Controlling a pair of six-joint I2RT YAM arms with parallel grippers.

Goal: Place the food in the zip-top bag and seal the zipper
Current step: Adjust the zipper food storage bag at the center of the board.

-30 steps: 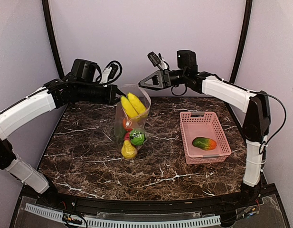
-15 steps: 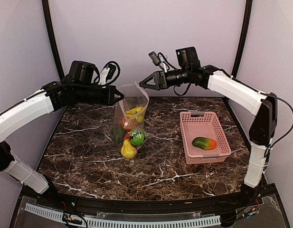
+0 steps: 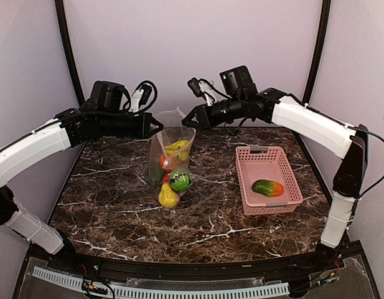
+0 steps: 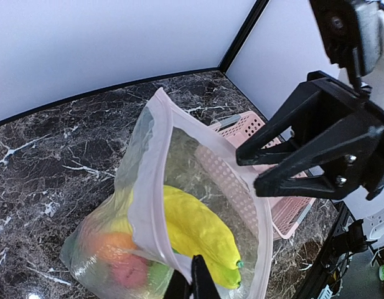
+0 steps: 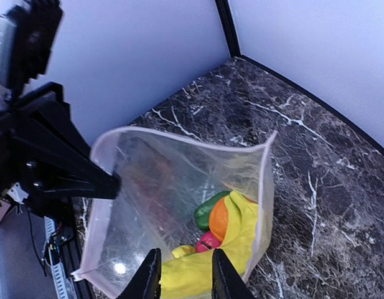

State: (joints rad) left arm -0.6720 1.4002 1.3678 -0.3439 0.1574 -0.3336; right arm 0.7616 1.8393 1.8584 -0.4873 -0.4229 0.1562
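Currently zip-top bag [image 3: 172,159] rim pinched between left fingers [image 4: 201,283].

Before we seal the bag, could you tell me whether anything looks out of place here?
One green-and-orange piece lies alone in the pink basket, while the other food sits in the zip-top bag, which the left gripper holds upright, mouth open. Nothing looks spilled or damaged.

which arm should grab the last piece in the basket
Right: the right fingers are open and empty, and the basket sits on that side. The left fingers hold the bag up by its rim.
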